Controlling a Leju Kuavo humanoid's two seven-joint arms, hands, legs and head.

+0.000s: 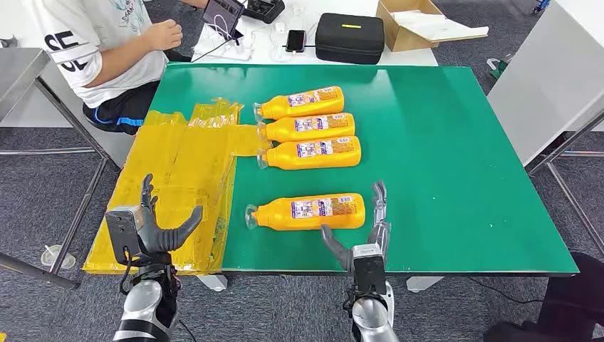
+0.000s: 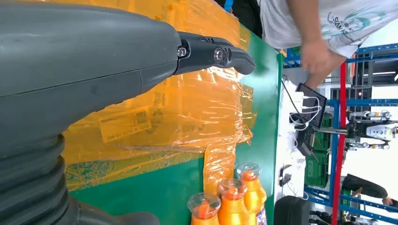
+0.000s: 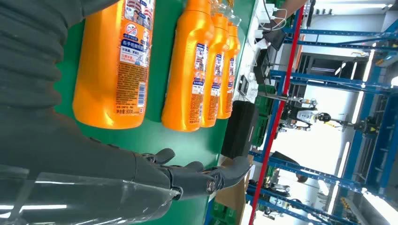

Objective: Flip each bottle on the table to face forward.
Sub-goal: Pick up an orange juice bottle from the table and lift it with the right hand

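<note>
Several orange bottles lie on their sides on the green table (image 1: 441, 142), caps pointing left. Three sit in a row at the back: the far bottle (image 1: 303, 102), the middle bottle (image 1: 310, 127) and the third bottle (image 1: 313, 153). A nearer bottle (image 1: 310, 211) lies alone by the front edge, label up. My right hand (image 1: 363, 231) is open just beside its base end, fingers spread, thumb raised over the bottle's near edge. My left hand (image 1: 153, 224) is open over the yellow plastic wrap (image 1: 178, 185), holding nothing. The left wrist view catches the row's caps (image 2: 232, 190).
Crumpled yellow plastic wrap (image 2: 178, 108) covers the table's left part. A person (image 1: 107, 43) sits at the far left corner. Behind the table lie a black case (image 1: 350, 37), a cardboard box (image 1: 420, 25), a tablet and cables. The table's right half is bare green.
</note>
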